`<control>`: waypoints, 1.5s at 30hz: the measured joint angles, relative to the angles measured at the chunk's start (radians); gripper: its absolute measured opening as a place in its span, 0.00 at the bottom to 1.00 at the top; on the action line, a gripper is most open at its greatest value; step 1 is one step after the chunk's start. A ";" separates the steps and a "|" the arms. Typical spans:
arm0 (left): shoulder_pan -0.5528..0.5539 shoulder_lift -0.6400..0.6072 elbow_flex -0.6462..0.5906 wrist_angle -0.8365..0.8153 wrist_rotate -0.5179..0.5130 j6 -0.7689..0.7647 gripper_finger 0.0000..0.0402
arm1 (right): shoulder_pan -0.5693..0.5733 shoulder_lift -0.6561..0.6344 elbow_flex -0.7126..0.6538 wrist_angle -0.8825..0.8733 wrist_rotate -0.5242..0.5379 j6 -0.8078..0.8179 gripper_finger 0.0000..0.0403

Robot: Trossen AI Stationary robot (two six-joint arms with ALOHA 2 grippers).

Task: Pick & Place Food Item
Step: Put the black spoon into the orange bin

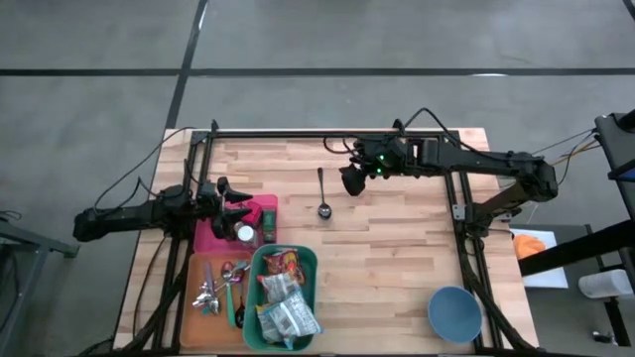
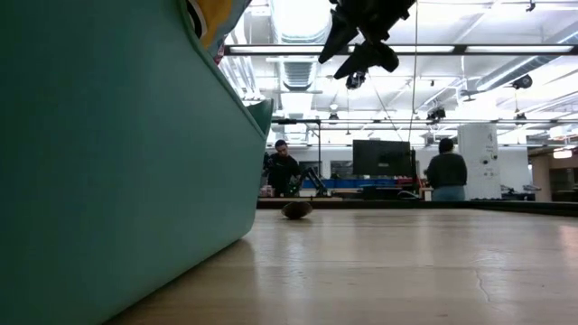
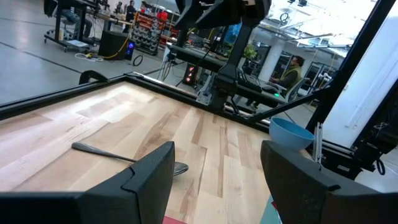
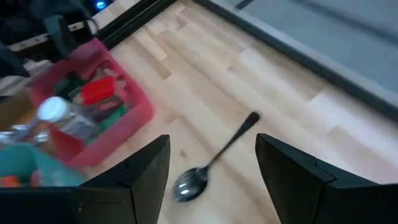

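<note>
Above spoon (image 1: 322, 194), right gripper (image 1: 350, 179) (empty), parted

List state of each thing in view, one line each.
left gripper: open, empty, above the pink bin
right gripper: open, empty, in the air over the spoon
spoon: lying flat on the bare table, untouched
pink bin: upright, holds a bottle and packets
teal bin: upright, full of food packets
orange bin: upright, holds cutlery
blue bowl: upright, looks empty
</note>
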 joint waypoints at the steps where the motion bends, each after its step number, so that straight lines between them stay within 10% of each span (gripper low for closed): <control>1: 0.000 0.000 0.000 0.000 0.000 0.000 0.60 | -0.012 0.000 -0.001 0.000 -0.033 0.021 0.58; 8: 0.000 0.000 0.000 0.000 0.000 0.000 0.60 | -0.148 0.031 -0.047 0.112 -0.438 0.069 0.58; 45: 0.001 0.000 0.000 0.000 0.000 0.000 0.60 | -0.155 0.458 -0.188 0.329 -0.679 0.478 0.58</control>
